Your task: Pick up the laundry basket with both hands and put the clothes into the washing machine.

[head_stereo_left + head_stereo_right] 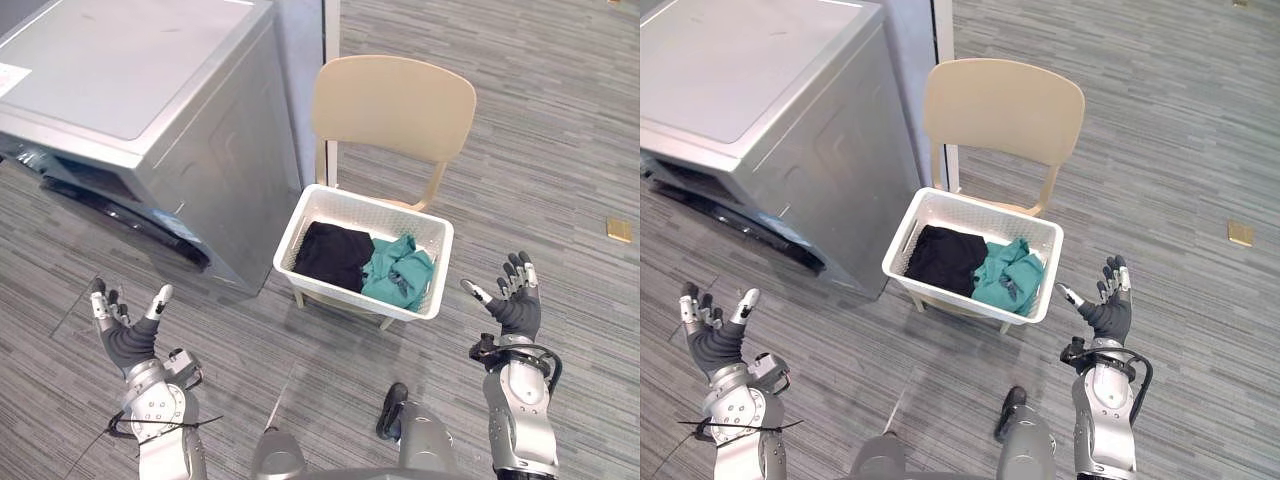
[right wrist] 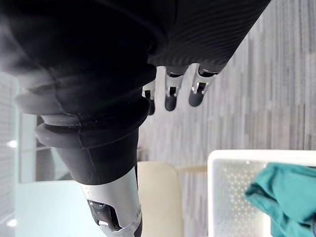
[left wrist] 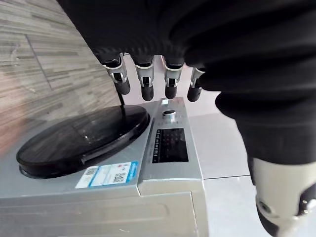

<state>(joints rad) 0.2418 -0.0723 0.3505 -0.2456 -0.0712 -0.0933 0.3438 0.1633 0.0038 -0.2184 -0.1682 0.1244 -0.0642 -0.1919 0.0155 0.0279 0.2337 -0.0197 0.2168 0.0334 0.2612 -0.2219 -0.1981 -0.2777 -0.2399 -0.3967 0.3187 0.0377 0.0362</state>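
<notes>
Grey washing machine [image 1: 140, 110] left of the white laundry basket [image 1: 296, 228]; beige chair [image 1: 395, 105] beneath that basket. Black and teal clothes [image 1: 398, 272] inside it. Left robot hand [image 1: 125, 338] and right robot hand [image 1: 517, 310] flanking it, apart, fingers spread, empty.

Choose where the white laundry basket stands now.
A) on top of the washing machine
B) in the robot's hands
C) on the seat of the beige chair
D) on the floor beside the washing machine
C: the laundry basket sits on the seat of the beige chair, with the left hand and right hand open and apart from it.
</notes>
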